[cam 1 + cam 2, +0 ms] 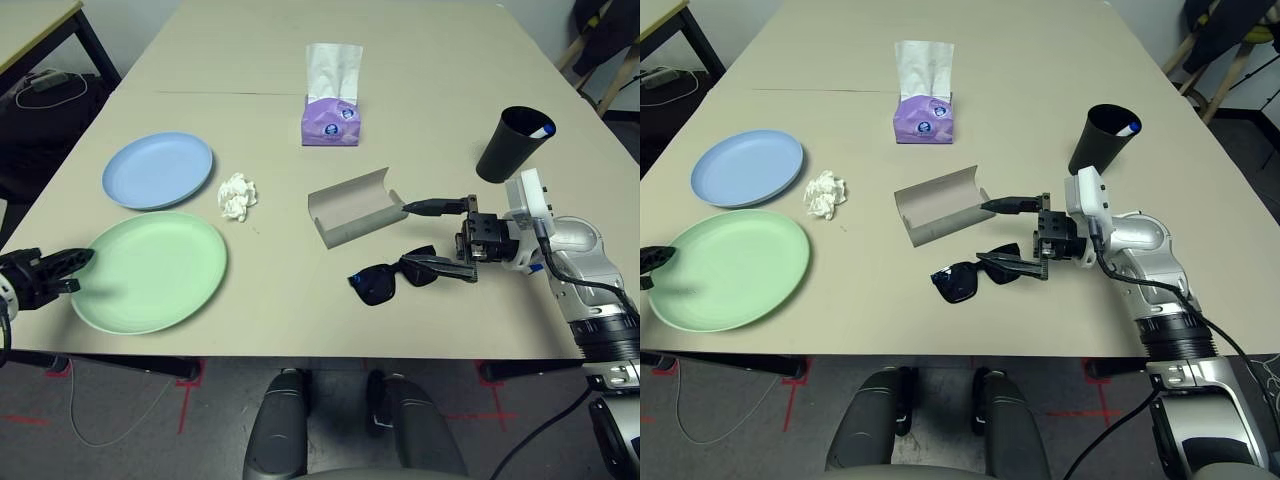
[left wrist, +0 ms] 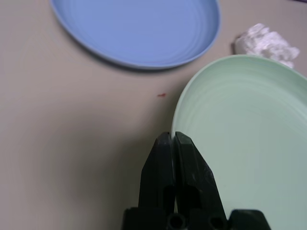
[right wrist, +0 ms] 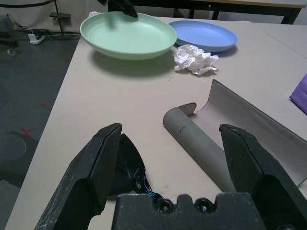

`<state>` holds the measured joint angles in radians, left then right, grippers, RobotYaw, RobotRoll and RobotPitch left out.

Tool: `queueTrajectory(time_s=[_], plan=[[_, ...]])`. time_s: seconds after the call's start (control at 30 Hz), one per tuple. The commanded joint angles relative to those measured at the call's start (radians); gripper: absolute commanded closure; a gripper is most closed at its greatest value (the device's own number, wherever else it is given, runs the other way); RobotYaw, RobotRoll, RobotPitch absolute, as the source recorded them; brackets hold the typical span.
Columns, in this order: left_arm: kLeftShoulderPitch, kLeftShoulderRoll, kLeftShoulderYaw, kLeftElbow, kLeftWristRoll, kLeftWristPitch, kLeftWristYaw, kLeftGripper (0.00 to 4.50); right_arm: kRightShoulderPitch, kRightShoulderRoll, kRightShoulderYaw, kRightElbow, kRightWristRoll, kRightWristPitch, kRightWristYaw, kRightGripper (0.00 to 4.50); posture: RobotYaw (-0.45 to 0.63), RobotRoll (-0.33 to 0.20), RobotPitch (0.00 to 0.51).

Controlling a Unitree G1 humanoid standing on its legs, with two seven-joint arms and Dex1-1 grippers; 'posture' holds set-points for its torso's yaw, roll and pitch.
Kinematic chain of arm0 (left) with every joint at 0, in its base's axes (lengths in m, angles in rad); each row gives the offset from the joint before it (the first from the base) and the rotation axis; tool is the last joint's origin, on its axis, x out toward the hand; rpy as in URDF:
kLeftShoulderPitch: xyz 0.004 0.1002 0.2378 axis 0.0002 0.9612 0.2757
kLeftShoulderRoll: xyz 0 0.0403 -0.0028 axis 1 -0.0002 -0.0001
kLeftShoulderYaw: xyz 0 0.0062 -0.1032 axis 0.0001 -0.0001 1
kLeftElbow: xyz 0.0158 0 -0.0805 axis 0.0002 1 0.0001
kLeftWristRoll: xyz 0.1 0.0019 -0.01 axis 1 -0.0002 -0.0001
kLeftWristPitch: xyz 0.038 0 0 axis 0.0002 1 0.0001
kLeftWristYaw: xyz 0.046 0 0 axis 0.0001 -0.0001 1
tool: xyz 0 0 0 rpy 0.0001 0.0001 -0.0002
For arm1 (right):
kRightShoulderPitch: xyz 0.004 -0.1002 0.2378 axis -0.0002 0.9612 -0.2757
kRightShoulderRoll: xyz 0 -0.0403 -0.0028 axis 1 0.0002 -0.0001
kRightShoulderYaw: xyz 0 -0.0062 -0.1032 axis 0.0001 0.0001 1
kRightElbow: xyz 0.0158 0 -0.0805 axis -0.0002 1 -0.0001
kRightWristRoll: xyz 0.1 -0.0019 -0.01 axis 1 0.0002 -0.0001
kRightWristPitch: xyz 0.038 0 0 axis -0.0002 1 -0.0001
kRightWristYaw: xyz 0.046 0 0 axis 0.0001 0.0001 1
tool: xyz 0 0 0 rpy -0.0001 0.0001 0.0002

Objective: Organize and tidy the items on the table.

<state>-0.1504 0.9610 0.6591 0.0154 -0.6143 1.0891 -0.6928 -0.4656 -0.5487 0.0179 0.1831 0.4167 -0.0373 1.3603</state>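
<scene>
L gripper (image 2: 173, 143) pinched on green plate (image 1: 150, 270) rim at near-left table (image 1: 280, 130) edge. R gripper (image 1: 440, 235) spread wide, empty, w/ sunglasses (image 1: 390, 280) just beside, near grey case (image 1: 355, 205).

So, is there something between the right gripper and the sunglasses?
Nothing visible. The right gripper stands open, and the sunglasses lie just below and in front of it on the table. The open case lies beside them, not in the path.

Green plate (image 1: 150, 270), blue plate (image 1: 157, 170), black sunglasses (image 1: 385, 280).
</scene>
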Motion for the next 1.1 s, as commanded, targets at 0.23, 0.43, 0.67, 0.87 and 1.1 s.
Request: queueTrajectory(time_s=[0.23, 0.43, 0.67, 0.87, 1.1], plan=[[-0.285, -0.015, -0.046, 0.19, 0.049, -0.079, 0.136, 4.45, -0.004, -0.004, 0.006, -0.005, -0.001, 0.001, -0.005, 0.0, 0.12, 0.0, 0.136], [-0.467, -0.103, -0.102, 0.374, 0.149, -0.26, 0.303, 4.45, -0.003, -0.002, 0.006, -0.009, -0.001, 0.001, -0.017, 0.0, 0.11, 0.0, 0.136], [-0.597, -0.236, -0.14, 0.491, 0.231, -0.456, 0.476, 4.45, -0.016, 0.014, -0.016, 0.0, 0.003, 0.02, -0.094, 0.0, 0.11, 0.0, 0.136], [-0.626, -0.282, -0.153, 0.545, 0.254, -0.53, 0.534, 4.45, -0.019, 0.044, -0.049, -0.02, 0.035, 0.087, -0.196, 0.0, 0.1, 0.0, 0.136], [-0.635, -0.283, -0.144, 0.595, 0.273, -0.587, 0.591, 4.45, 0.005, 0.05, -0.047, -0.067, 0.05, 0.116, -0.216, 0.0, 0.1, 0.0, 0.136]])
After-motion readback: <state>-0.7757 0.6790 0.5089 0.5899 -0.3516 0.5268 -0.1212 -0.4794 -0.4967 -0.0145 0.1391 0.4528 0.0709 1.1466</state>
